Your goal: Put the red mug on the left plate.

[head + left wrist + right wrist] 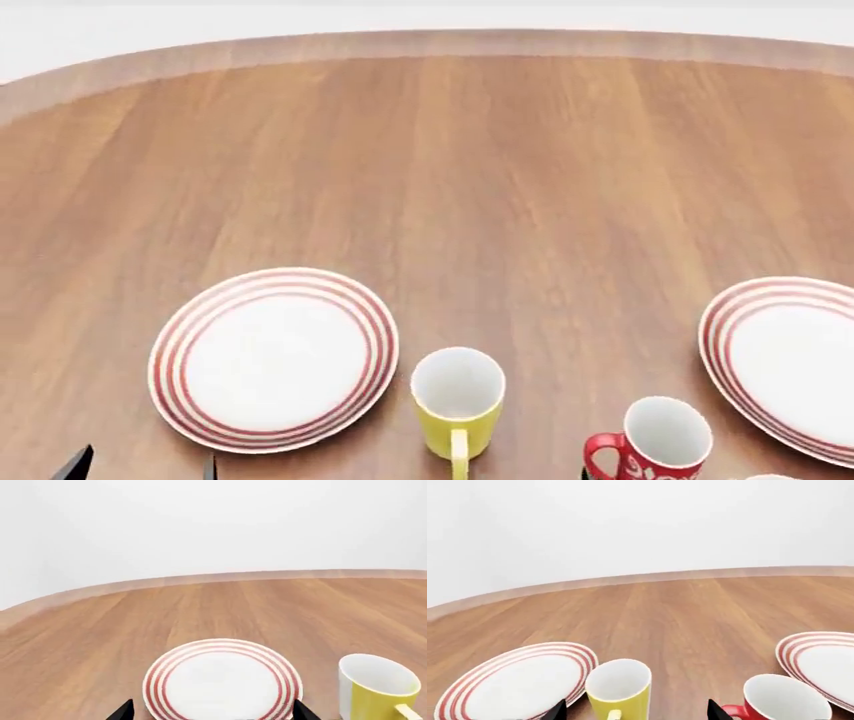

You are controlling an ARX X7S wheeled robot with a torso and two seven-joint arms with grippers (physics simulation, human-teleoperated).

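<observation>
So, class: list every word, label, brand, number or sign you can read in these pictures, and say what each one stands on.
Red mug: white markings on its side, cut off by the lower edge of the head view; they could be letters or a pattern, not readable.
Yellow mug: no text.
Left plate and right plate: only red rings, no text.
Table: no text.
So nothing can be read for certain.

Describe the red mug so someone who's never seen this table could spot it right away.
On the wooden table, look along the near edge, between the yellow mug and the right plate. The red mug stands there upright, the only red one, with white markings outside and a white inside.
</observation>
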